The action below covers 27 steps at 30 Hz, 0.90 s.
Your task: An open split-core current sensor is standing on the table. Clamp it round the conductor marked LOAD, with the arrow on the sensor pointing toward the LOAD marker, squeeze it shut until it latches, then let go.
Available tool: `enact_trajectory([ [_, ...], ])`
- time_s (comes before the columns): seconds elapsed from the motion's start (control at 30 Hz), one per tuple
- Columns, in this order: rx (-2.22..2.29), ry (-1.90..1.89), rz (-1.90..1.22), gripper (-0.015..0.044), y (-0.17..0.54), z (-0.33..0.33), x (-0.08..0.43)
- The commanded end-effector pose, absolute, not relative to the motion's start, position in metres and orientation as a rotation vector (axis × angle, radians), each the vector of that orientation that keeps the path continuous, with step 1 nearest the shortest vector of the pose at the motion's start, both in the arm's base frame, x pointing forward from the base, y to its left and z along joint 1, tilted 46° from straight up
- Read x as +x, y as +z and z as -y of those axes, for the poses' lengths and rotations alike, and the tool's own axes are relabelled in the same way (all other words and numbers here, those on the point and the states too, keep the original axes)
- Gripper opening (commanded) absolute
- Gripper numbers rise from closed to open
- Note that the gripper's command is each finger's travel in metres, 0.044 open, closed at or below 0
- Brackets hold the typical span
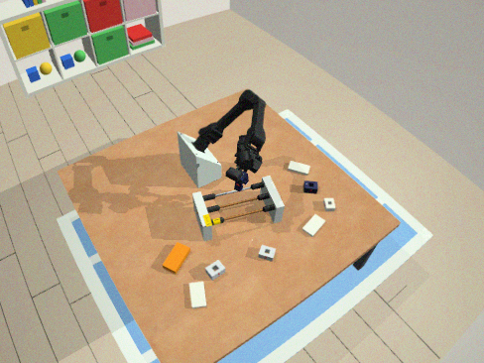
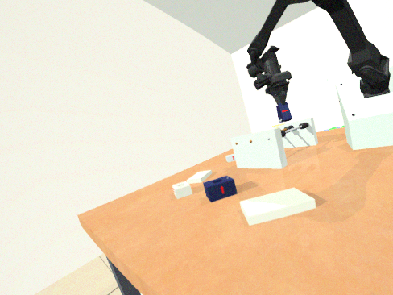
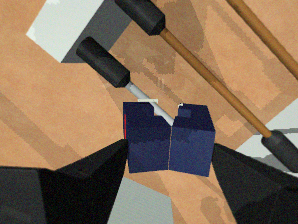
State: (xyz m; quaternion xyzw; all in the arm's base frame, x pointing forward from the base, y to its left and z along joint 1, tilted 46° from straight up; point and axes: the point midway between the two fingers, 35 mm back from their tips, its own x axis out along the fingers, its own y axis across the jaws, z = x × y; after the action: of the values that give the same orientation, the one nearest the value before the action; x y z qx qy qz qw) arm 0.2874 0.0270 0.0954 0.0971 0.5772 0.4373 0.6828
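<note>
Wooden table, toy shelf behind: blue sensor waits over a gray rod

The dark blue sensor is up in the air, near the gray rod. The gripper is pinching it by both sides. Its mouth faces the rod, probably so the rod can slip in before the halves get squeezed. It doesn't look latched on yet. A red mark shows on one side, but I cannot tell if it points toward LOAD.

The rack holds the rods up, which should leave room for a sensor to go round one. A yellow tag sits at one end, but its words are too small to read. Another dark blue block with a red arrow stands off to the side.

Far back, the shelf has a yellow bin, whose inside I can't see. An open cubby below has a blue block and a yellow ball in it.
</note>
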Motion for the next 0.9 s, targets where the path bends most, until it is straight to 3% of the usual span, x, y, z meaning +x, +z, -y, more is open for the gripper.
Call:
enact_trajectory([
  [0.0,0.312,0.909,-1.352,0.0000,0.095,-0.027,0.295],
  [0.87,0.965,0.272,-1.687,0.0000,0.087,-0.024,0.347],
])
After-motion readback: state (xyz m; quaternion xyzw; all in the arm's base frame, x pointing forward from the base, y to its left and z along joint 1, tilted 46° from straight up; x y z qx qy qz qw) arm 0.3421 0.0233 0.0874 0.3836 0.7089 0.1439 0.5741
